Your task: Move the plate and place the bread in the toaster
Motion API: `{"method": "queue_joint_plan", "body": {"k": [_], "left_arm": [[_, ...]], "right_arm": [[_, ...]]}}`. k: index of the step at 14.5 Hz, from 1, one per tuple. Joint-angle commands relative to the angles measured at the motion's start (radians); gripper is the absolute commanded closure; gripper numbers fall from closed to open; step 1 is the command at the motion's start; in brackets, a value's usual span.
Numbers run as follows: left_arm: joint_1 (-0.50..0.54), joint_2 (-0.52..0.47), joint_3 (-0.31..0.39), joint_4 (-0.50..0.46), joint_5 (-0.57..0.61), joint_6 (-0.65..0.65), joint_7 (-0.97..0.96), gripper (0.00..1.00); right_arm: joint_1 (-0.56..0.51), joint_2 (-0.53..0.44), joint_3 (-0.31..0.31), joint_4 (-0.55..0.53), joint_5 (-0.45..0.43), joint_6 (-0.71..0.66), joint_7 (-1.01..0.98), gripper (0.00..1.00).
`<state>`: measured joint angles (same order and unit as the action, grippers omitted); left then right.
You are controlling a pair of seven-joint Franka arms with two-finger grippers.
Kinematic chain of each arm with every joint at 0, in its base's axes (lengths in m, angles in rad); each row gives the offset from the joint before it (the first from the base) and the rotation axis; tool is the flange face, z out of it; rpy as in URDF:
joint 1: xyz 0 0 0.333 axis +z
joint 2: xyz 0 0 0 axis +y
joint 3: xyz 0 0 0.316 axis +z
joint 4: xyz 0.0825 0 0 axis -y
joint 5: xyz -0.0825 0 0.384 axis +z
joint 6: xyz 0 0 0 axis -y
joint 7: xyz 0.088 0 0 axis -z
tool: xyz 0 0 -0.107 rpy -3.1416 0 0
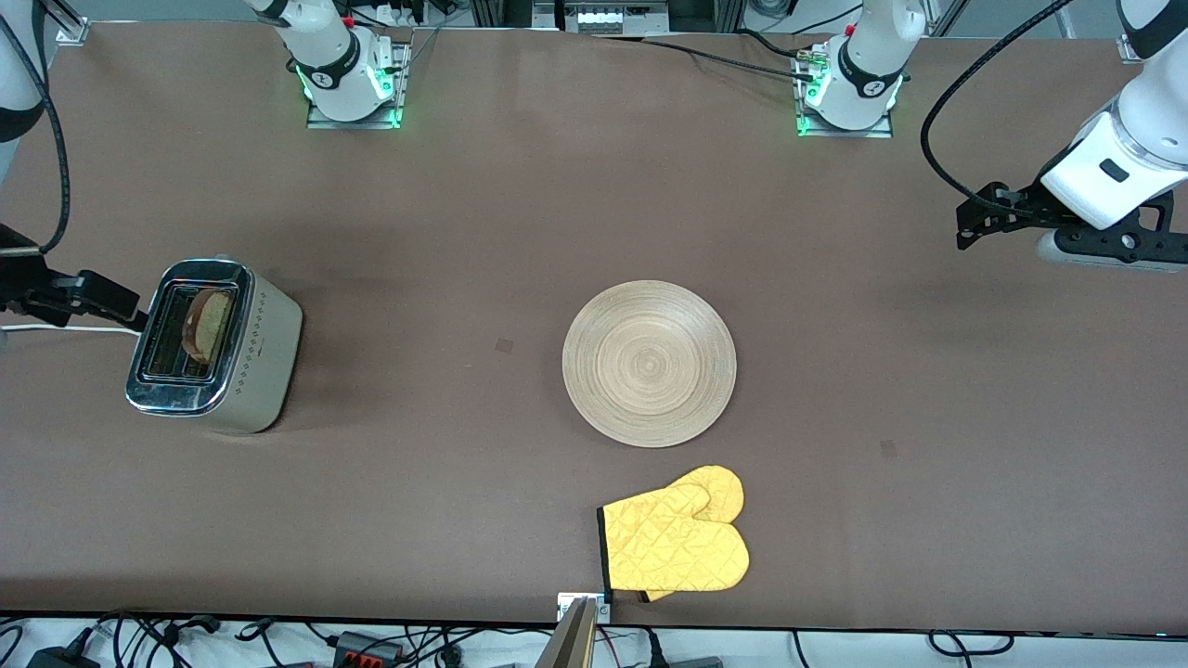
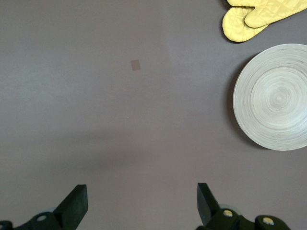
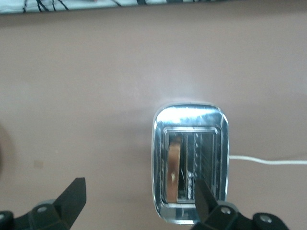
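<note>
You can see the bread (image 1: 206, 323) standing on edge in one slot of the toaster (image 1: 215, 348), which sits at the right arm's end of the tabletop (image 1: 464, 232); that part looks done. The plate (image 1: 649, 363) lies flat mid-tabletop, with the yellow oven mitt (image 1: 677, 543) at its 6 o'clock, nearer the front camera. Your right gripper (image 3: 136, 201) hangs wide and empty above the toaster. Your left gripper (image 2: 141, 203) is wide and empty too, over bare tabletop at the left arm's end.
</note>
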<state>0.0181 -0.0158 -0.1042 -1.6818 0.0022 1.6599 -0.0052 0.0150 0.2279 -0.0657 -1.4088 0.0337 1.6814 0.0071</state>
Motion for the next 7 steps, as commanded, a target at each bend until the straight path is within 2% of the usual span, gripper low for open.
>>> {"method": "queue_joint_plan", "body": {"k": [1, 5, 7], "left_arm": [[-0.003, 0.016, 0.000, 0.034, -0.001, -0.019, 0.021, 0.00], [-0.003, 0.016, 0.000, 0.034, -0.001, -0.019, 0.021, 0.00], [-0.003, 0.016, -0.002, 0.034, -0.001, -0.019, 0.021, 0.00]], "right_arm": [[-0.007, -0.048, 0.029, -0.028, -0.049, -0.089, -0.009, 0.00], [-0.007, -0.163, 0.026, -0.226, -0.049, 0.018, -0.006, 0.00], [-0.007, -0.196, 0.026, -0.283, -0.049, 0.031, 0.011, 0.00]]}}
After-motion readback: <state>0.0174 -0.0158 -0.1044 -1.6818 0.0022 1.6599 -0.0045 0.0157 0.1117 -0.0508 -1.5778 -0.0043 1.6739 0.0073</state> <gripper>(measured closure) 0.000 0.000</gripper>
